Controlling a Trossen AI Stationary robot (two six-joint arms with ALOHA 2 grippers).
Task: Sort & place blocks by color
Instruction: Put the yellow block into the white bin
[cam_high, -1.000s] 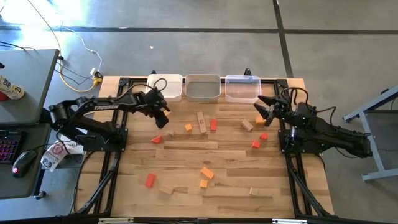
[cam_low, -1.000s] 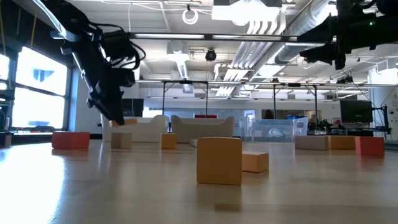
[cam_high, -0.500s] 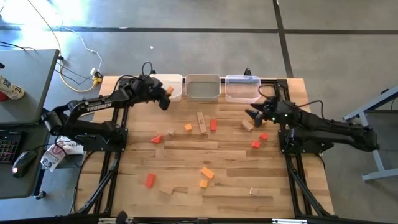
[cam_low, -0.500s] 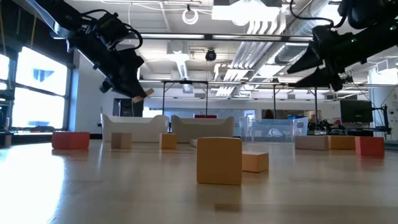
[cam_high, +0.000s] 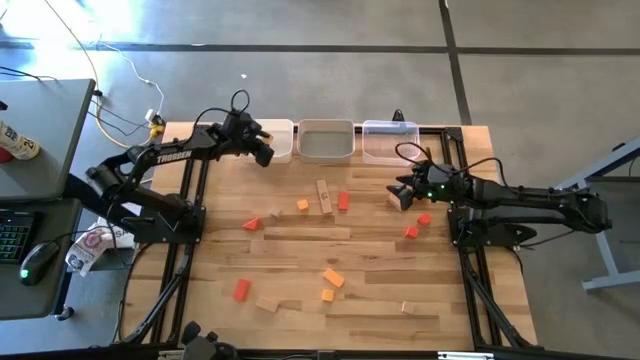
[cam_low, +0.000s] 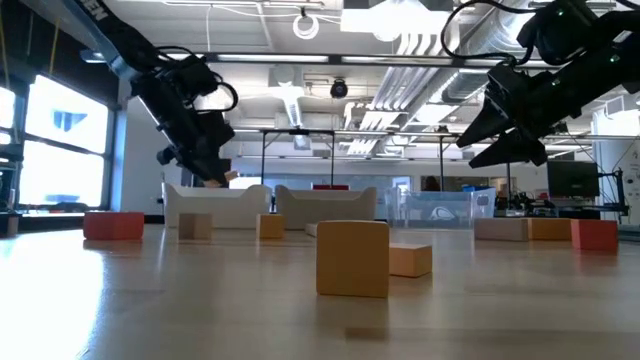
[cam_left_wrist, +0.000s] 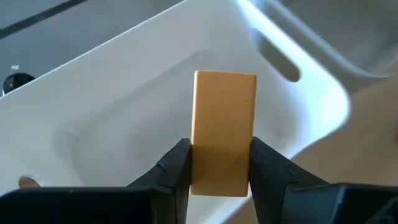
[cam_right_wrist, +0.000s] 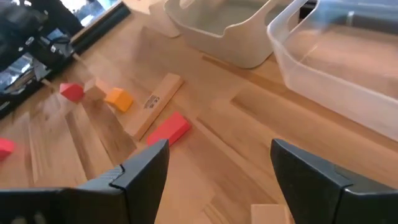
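Left end effector (cam_high: 264, 155) is clamped on an orange block (cam_left_wrist: 222, 132), poised over the white bin (cam_high: 281, 141) at upper left of the high view; release looks next. Right end effector (cam_high: 402, 190), fingers apart, hovers right of centre above a pale block (cam_high: 397, 203) on the worktop (cam_high: 360, 255), needing descent.

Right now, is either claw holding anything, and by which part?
The left claw grips an orange block by its lower end. The right claw holds nothing.

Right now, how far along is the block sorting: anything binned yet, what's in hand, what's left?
Done: nothing clearly binned; the grey bin and clear bin look empty. In hand: the left tool holds an orange block over the white bin. The right tool, open, hovers over a pale block. Left: about a dozen blocks scattered on the table, including a red block.
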